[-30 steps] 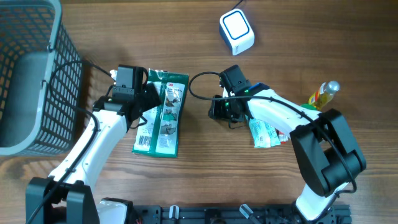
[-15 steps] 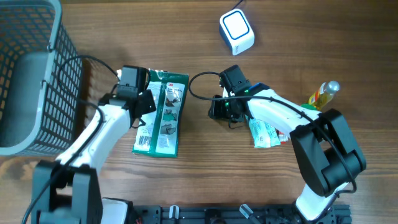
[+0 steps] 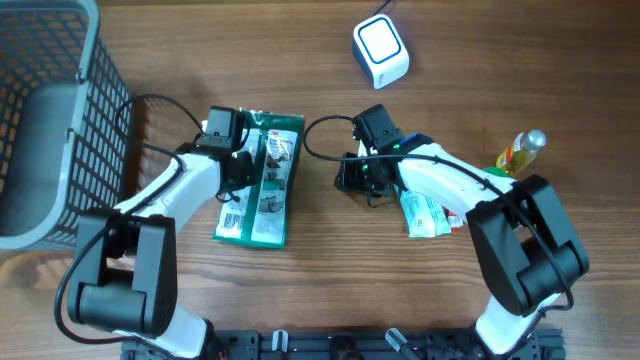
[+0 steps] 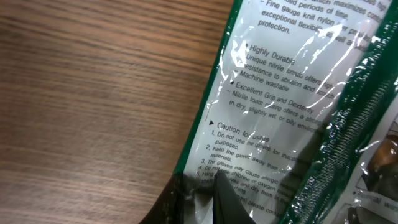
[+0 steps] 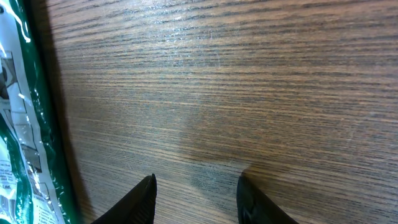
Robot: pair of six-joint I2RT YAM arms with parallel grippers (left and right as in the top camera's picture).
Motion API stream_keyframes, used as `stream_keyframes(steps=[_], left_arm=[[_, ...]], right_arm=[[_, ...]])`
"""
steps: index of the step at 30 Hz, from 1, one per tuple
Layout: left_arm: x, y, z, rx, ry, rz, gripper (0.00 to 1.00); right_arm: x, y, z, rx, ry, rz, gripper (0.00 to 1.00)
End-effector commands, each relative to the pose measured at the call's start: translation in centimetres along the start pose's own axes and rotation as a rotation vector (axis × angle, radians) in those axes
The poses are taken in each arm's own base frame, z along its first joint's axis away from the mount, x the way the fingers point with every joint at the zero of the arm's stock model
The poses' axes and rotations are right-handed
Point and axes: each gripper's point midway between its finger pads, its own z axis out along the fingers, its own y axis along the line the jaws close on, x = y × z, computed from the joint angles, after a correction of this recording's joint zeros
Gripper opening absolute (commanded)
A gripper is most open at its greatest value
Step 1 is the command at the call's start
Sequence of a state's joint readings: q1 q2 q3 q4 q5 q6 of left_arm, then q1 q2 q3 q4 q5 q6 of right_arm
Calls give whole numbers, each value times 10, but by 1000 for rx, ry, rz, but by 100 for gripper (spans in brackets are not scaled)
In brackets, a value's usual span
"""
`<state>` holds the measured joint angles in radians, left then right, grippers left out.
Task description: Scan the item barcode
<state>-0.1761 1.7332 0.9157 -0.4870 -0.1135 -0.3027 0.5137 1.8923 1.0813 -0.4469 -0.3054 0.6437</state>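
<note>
The green-and-clear plastic glove package (image 3: pixel 264 195) lies flat left of centre on the brown wood-grain table (image 3: pixel 330 285). Its print reads "Highly Durable", "Machine washable", "Caution for usage". The left gripper (image 4: pixel 202 194) is clamped on its left edge. To the package's right, the right gripper (image 5: pixel 196 190) has its jaws apart over bare wood.

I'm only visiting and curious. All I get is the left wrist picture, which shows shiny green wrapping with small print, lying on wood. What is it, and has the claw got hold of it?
Observer: From overhead it is a flat green pack of gloves lying on the table. The left claw is shut on its left edge.
Operator: Where would it get scanned?
Observer: A small white scanner sits at the far side of the table, to the right of the pack and well apart from it.
Operator: And the other arm?
Observer: The right claw hangs open over bare wood just right of the pack, holding nothing.
</note>
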Motion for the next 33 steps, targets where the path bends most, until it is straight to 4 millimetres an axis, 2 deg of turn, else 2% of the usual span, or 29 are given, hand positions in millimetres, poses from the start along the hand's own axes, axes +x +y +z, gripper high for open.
stream_keyframes(steps=[1,4,6,17,24,28,31,33], left_arm=[[28,-19,14,119,129,11,7],[37,-30,11,186,177,3,7],[42,-32,10,201,198,2,7],[67,-55,4,202,254,60,6],[73,-68,3,205,258,58,6],[74,-69,6,204,262,61,6],[76,-69,9,201,270,61,6],[76,-69,10,200,271,57,6]], right_arm=[[30,-35,27,106,88,38,43],[30,-35,27,106,89,38,44],[30,-35,27,106,89,38,47],[34,-35,26,107,105,41,50],[50,-14,25,-19,199,29,52],[57,-11,24,-39,233,39,49],[61,-13,25,-34,240,41,41],[67,-16,27,-28,250,42,41]])
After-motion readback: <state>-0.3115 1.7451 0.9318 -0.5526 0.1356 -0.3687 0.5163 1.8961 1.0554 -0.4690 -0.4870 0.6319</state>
